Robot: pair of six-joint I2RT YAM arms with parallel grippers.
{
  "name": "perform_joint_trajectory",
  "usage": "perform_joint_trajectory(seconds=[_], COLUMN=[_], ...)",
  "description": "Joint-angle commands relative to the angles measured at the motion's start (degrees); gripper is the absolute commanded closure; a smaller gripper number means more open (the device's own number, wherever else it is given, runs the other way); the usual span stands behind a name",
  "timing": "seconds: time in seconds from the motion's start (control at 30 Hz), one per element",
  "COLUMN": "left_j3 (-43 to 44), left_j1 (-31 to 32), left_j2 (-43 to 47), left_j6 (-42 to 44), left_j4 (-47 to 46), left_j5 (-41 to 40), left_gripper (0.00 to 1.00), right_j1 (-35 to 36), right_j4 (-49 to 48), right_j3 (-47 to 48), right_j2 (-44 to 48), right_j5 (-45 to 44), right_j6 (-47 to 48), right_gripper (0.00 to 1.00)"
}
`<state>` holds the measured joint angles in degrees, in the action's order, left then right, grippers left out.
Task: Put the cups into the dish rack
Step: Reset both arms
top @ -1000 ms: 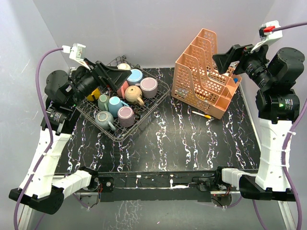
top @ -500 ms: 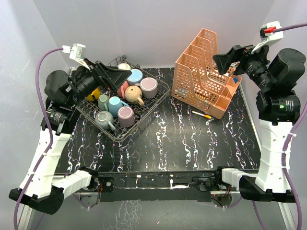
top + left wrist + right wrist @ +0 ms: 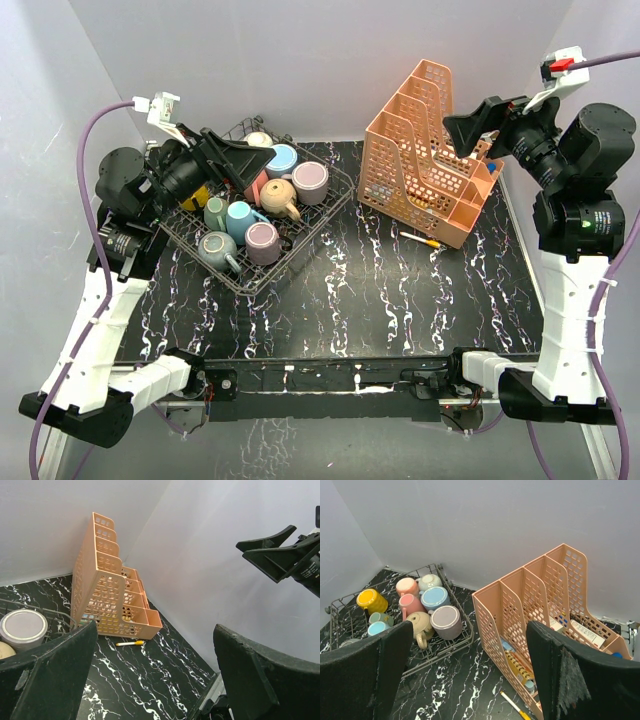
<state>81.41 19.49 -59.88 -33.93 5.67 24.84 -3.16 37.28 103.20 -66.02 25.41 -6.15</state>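
The dish rack (image 3: 300, 250) is a dark wire basket at the back left of the table. Several cups sit in it: a blue cup (image 3: 282, 158), a lilac cup (image 3: 310, 178), a tan cup (image 3: 280, 197), a teal cup (image 3: 240, 218) and others. My left gripper (image 3: 250, 165) hangs open and empty above the rack's back left part. My right gripper (image 3: 470, 128) is raised over the organizer, open and empty. The right wrist view looks down on the rack (image 3: 471, 636) with a yellow cup (image 3: 371, 601), the blue cup (image 3: 435, 598) and the lilac cup (image 3: 447, 621).
An orange perforated file organizer (image 3: 425, 165) stands at the back right, holding small items. A white and yellow pen (image 3: 420, 239) lies on the black marble table in front of it. Grey walls close in the back and both sides.
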Motion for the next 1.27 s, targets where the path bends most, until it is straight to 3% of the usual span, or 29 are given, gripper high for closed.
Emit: perform_joint_trajectory(seconds=[0.0,1.23], left_j3=[-0.6,1.5], left_j1=[-0.2,-0.3], left_j2=[1.1,1.8], left_j6=[-1.5,0.7], left_j4=[-2.9,1.8], left_j5=[1.7,0.6], left_gripper=[0.03,0.03], right_j1=[-0.4,-1.3], right_j4=[-4.3,-4.8], right_j3=[-1.1,-2.2], right_j2=[1.5,2.0], right_j5=[1.3,1.6], right_j6=[-0.1,0.3], right_gripper=[0.01,0.01])
